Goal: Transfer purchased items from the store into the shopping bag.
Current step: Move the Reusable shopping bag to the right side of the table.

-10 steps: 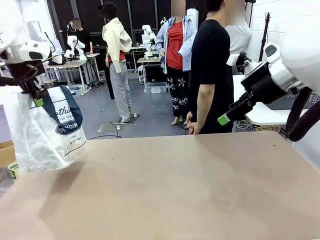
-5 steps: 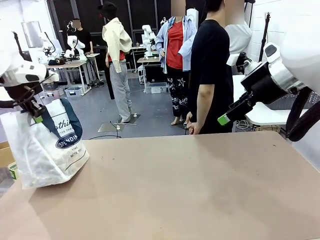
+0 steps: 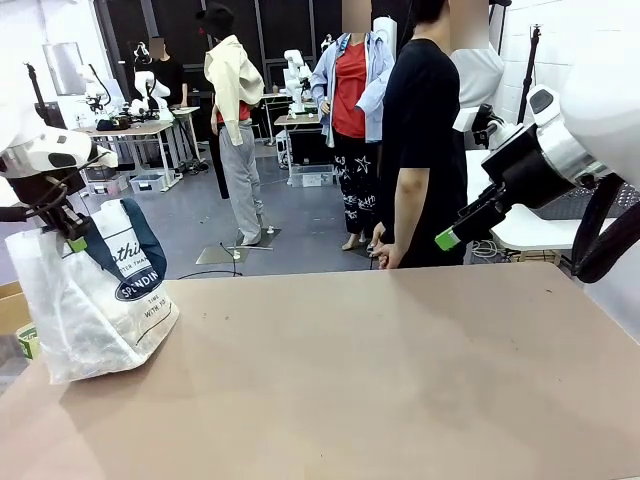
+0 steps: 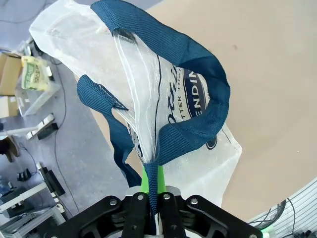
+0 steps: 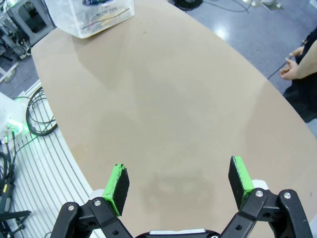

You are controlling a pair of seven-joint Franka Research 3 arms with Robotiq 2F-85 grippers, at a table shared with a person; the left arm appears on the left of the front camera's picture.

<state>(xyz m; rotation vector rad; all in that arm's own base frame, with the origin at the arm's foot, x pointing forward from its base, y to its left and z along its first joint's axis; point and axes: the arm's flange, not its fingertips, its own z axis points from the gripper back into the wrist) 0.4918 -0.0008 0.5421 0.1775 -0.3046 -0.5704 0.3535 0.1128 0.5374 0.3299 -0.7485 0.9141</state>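
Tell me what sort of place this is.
Probably a robotics lab or workshop: a white robot arm on a far bench, work tables with gear, cables on the grey floor.

My shopping bag reads translucent white, with navy blue strap handles and a navy oval logo lettered in white. I see a plain tan counter. Both black tools carry green pads.

you look across a bare tan table onto a grey floor with a loose cable, dark walls behind, a work table at left and a white brick wall at right.
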